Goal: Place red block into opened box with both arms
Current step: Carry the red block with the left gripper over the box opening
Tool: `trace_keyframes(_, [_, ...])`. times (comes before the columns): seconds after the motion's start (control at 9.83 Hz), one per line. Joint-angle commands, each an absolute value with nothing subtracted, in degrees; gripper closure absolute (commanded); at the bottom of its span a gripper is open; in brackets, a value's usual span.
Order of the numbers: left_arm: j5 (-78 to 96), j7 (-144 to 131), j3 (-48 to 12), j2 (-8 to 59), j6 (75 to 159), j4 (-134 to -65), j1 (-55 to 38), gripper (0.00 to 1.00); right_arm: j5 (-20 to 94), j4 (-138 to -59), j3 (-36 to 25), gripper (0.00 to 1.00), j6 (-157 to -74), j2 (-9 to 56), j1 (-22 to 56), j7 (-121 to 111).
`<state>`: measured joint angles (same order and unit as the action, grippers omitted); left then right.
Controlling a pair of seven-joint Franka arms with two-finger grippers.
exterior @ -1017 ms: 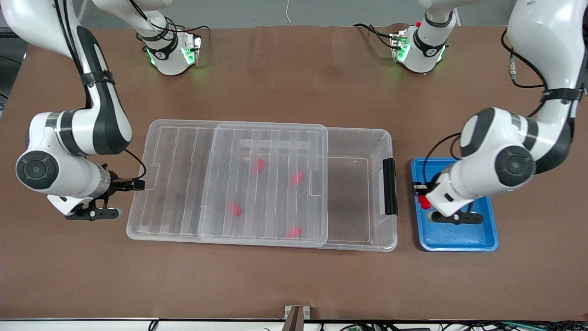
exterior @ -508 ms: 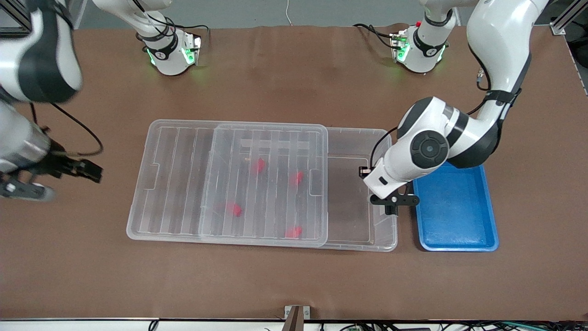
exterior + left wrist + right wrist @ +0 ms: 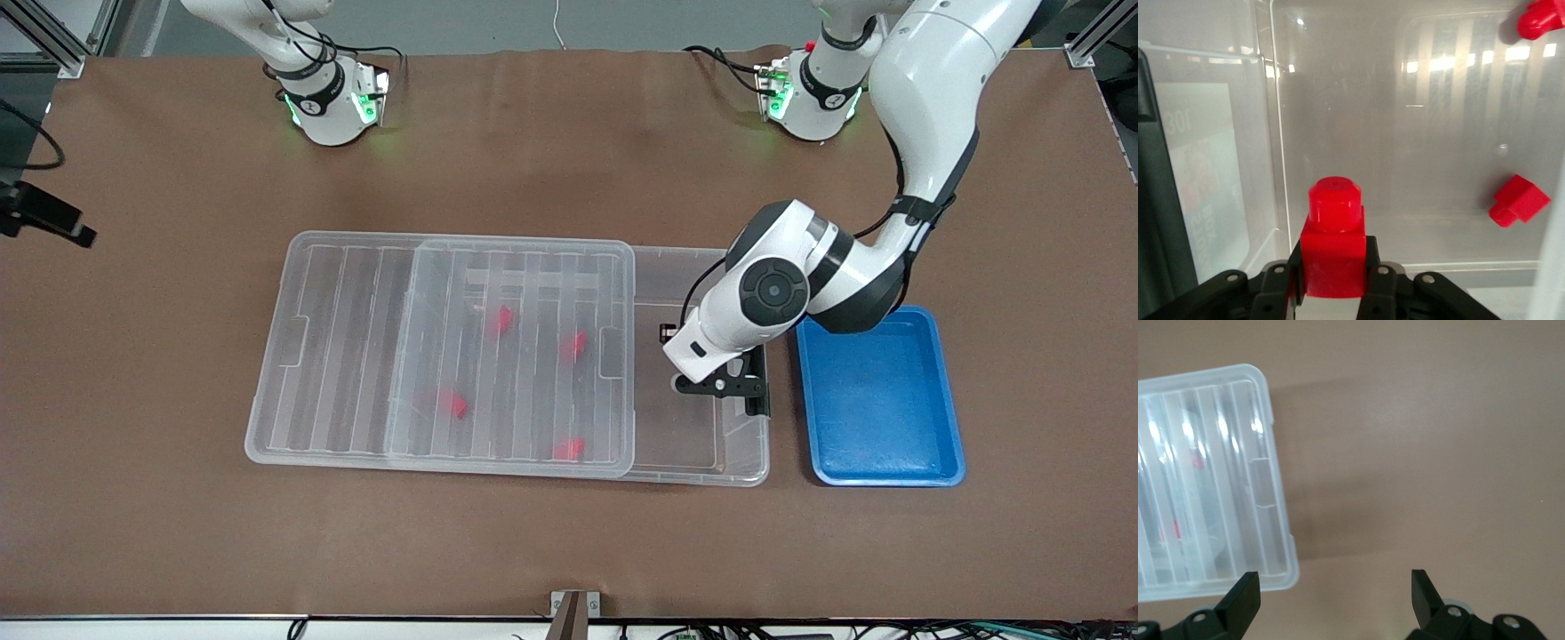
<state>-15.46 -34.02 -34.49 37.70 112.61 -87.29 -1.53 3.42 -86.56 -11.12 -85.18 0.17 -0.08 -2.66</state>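
I count four red blocks under the lid [image 3: 444, 347], one red block [image 3: 1333, 247] clamped in my left gripper [image 3: 1333, 283]. It hangs over the box [image 3: 702, 462]'s uncovered end; my right gripper [image 3: 1335, 590] gapes wide over the table [image 3: 1438, 453].

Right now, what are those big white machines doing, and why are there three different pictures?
They are two robot arms at a brown table. One picture looks down from high up; the other two come from little cameras on each arm's wrist. On the table lie a clear box, its lid slid partway off, with red blocks inside, and a blue tray. The left claw is shut on a red block, over the box's open end. The right claw is open, over bare table beside the lid.
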Motion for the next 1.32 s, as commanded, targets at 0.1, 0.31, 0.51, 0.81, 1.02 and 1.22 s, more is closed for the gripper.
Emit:
trace_keyframes(0.1, [-19.07, -34.63, -34.1, 44.1, 117.49, -87.63, -1.49, 0.99, 4.66, -88.42, -11.95, 0.0, -85.43, -0.7, -0.7, -5.36])
trace_keyframes(0.31, [-19.16, -34.63, -34.01, 46.92, 120.75, -87.63, -2.02, 0.97, 4.57, -88.16, -10.9, 0.0, -85.34, -0.7, -1.32, -4.32])
trace_keyframes(0.51, [-19.86, -34.72, -34.01, 49.3, 122.51, -87.63, -2.11, 0.92, 3.96, -87.98, -8.1, 0.0, -84.3, -0.7, -2.45, -1.32])
trace_keyframes(0.81, [-20.92, -34.63, -32.71, 50.97, 124.18, -87.54, -3.16, 0.78, 4.04, -87.89, -8.09, 0.0, -84.2, -0.79, -2.29, -1.32])
trace_keyframes(1.02, [-20.74, -34.72, -30.77, 51.5, 124.98, -87.45, -5.44, 0.79, 4.04, -87.89, -8.35, 0.0, -84.2, -0.79, -2.29, -1.58])
trace_keyframes(1.22, [-21.09, -33.93, -30.32, 51.33, 125.07, -87.45, -5.45, 0.01, 4.04, -87.89, -8.44, 0.0, -84.2, -0.7, -2.29, -1.67])
